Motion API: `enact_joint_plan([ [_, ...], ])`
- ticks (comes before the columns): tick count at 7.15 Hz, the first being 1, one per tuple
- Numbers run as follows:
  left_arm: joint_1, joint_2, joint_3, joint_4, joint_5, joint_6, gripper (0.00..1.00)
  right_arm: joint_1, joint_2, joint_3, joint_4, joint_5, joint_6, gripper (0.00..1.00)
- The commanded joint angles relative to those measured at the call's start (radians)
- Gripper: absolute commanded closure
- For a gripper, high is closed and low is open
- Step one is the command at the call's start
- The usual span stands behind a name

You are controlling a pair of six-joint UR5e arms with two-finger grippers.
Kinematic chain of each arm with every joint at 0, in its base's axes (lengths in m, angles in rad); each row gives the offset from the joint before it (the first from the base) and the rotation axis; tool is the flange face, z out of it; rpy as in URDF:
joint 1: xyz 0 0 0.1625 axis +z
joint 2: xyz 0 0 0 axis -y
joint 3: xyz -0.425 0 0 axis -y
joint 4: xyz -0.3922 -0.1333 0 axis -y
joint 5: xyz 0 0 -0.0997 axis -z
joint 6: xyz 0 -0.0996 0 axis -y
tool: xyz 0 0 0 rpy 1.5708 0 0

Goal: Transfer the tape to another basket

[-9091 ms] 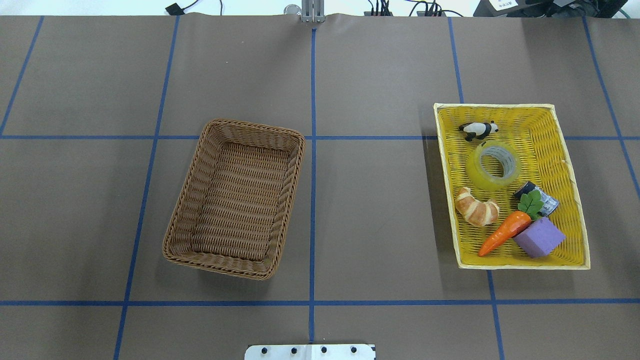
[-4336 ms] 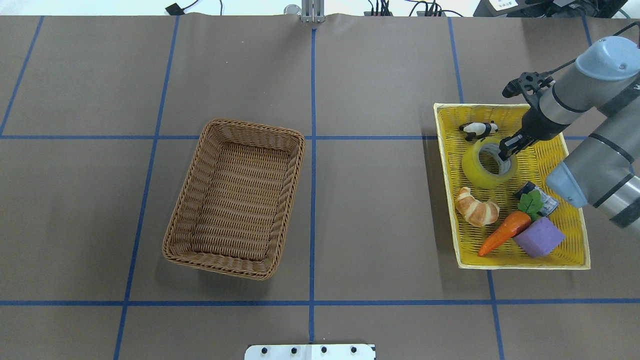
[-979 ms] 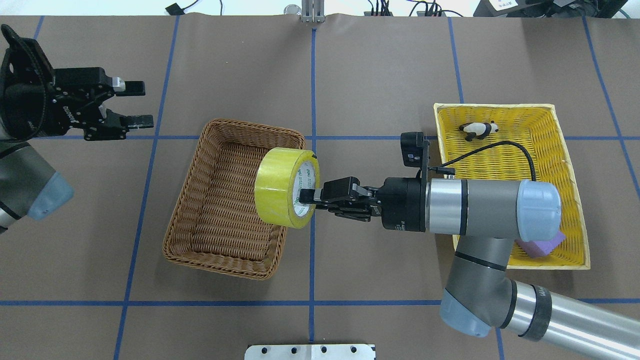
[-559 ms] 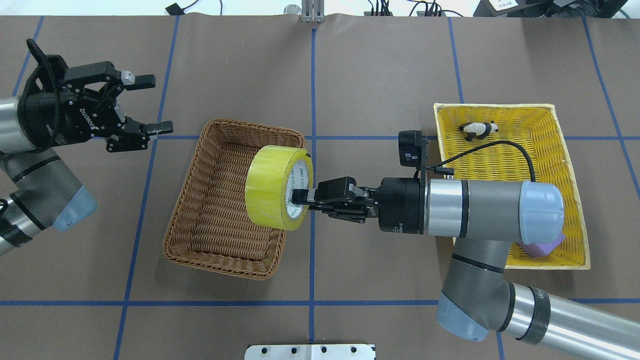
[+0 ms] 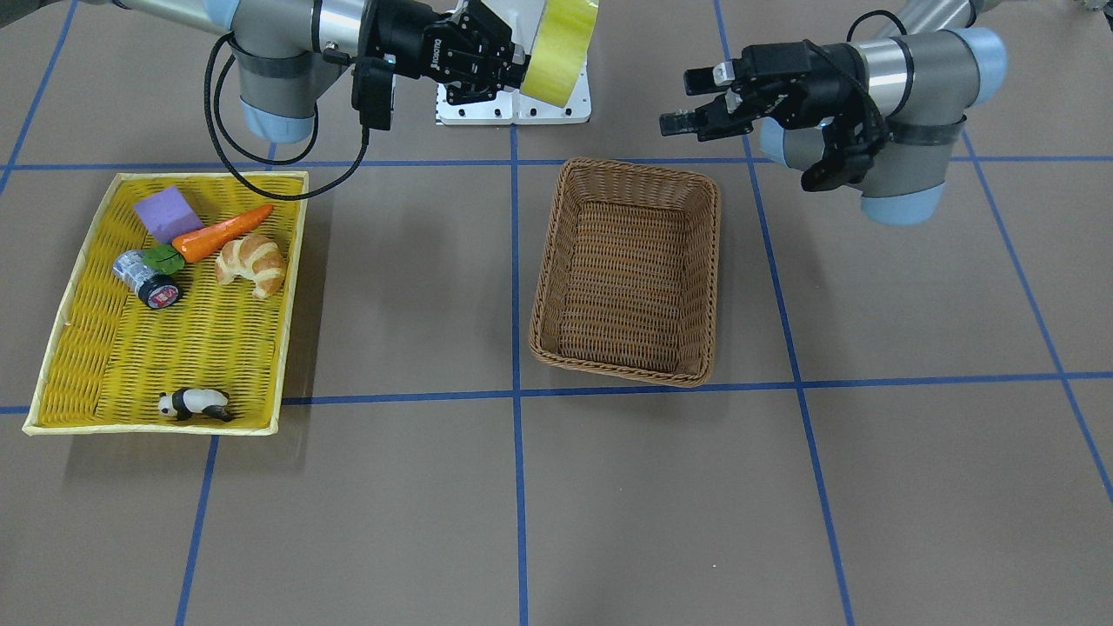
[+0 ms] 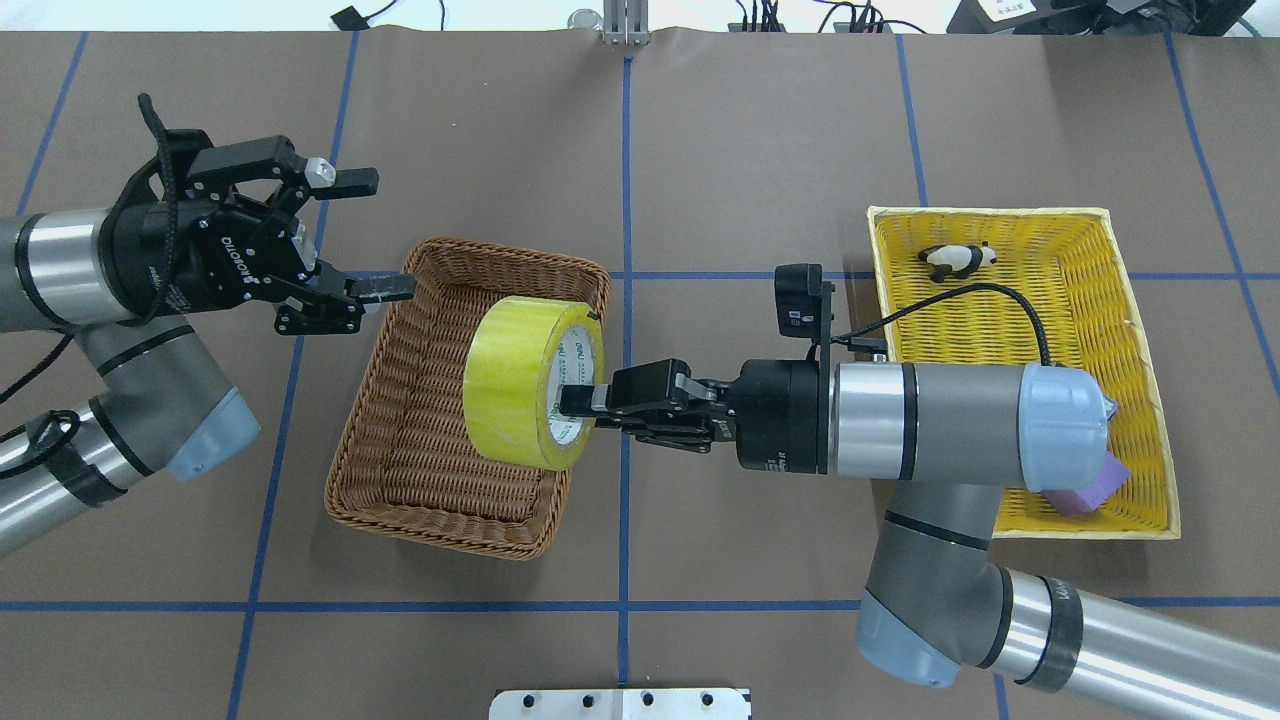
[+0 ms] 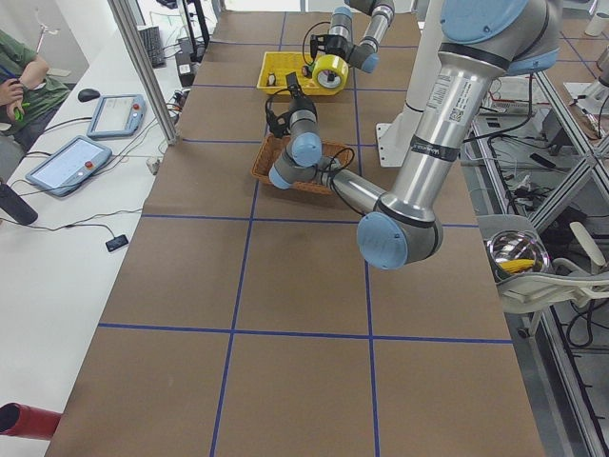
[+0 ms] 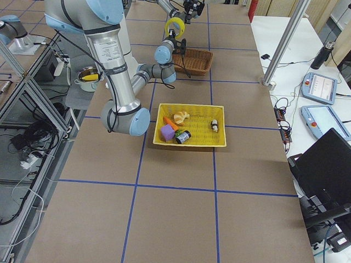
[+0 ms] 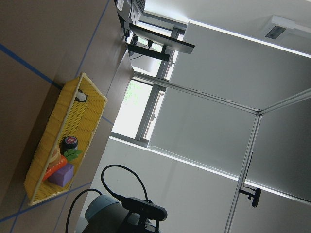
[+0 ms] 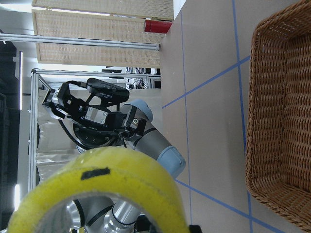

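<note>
The yellow tape roll (image 6: 515, 385) is held on edge in the air over the right half of the brown wicker basket (image 6: 392, 350), which has nothing in it. My right gripper (image 6: 577, 400) is shut on the roll's wall, one finger inside the core. The front view shows the tape (image 5: 561, 48) high above the basket (image 5: 626, 261), with the right gripper (image 5: 522, 65) beside it. The right wrist view shows the roll (image 10: 112, 179) close up and the basket (image 10: 286, 121) below. My left gripper (image 6: 387, 235) is open and empty, at the basket's far left corner; it also shows in the front view (image 5: 678, 104).
The yellow tray (image 6: 990, 212) stands at the right, partly under my right arm. It holds a panda figure (image 5: 193, 403), a croissant (image 5: 252, 263), a carrot (image 5: 222, 233), a purple block (image 5: 167, 211) and a silver cylinder (image 5: 146, 280).
My right gripper has carried the tape further left over the brown basket. My left arm has moved right towards the basket's far left corner, gripper still open.
</note>
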Motion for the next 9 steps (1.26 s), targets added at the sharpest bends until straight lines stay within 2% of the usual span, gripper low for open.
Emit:
enact_joint_plan([
  [1,0.046,-0.020,-0.014,0.005,0.001,-0.004,0.02,-0.001,0.002,-0.007,-0.001,0.001,-0.001,1.00],
  [3,0.103,-0.050,-0.016,0.011,0.013,-0.024,0.02,-0.004,0.000,-0.011,0.000,0.003,-0.002,1.00],
  [5,0.148,-0.057,-0.016,0.008,0.064,-0.024,0.02,-0.011,0.000,-0.011,0.002,0.001,-0.003,1.00],
  [9,0.168,-0.079,-0.017,0.006,0.062,-0.010,0.26,-0.013,-0.006,-0.009,0.003,0.003,-0.003,1.00],
])
